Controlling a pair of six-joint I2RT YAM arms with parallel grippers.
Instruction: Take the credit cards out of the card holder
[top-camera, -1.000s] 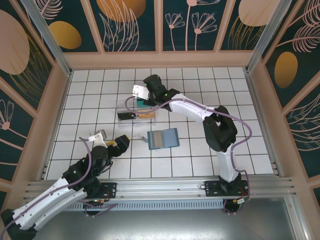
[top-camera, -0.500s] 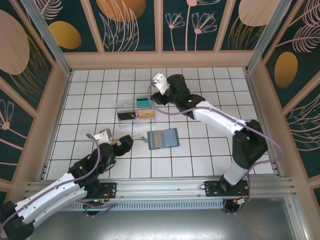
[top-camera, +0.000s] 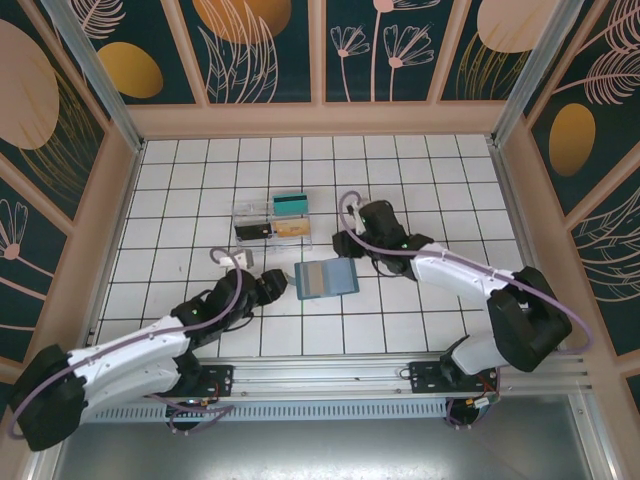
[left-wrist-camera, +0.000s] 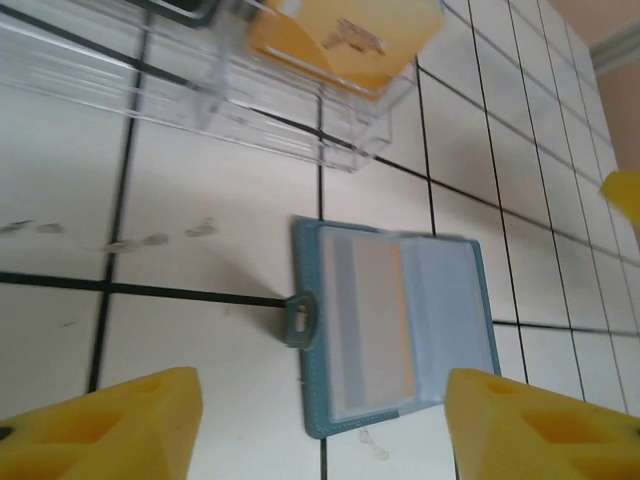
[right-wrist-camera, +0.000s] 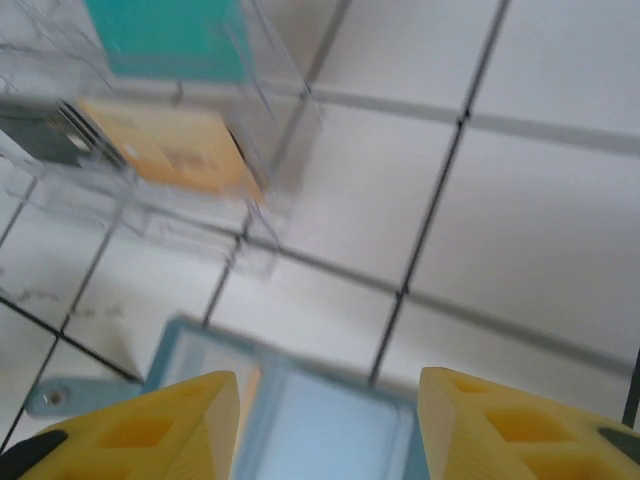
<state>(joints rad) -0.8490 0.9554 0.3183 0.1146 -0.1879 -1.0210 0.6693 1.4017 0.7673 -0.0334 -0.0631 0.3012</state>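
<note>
The slate-blue card holder (top-camera: 327, 278) lies open and flat on the tiled floor, and an orange-tan card (left-wrist-camera: 378, 315) shows in its left half. My left gripper (top-camera: 272, 284) sits just left of it, jaws apart; in the left wrist view the left gripper (left-wrist-camera: 320, 430) frames the card holder's (left-wrist-camera: 440, 330) near edge. My right gripper (top-camera: 345, 244) hovers open above its far edge, the card holder (right-wrist-camera: 300, 405) between the fingertips (right-wrist-camera: 170, 430). A teal card (top-camera: 290, 204), an orange card (top-camera: 292, 228) and a black card (top-camera: 252, 231) rest in the clear box.
The clear plastic box (top-camera: 244, 212) stands just behind the card holder, one tile away. The wooden walls (top-camera: 110, 200) close the floor in on three sides. White tiles stretch to the right of the holder.
My right gripper has left the clear box and swung down and right to the holder's far edge, and the teal card now lies in the box. My left gripper has slid right toward the holder.
</note>
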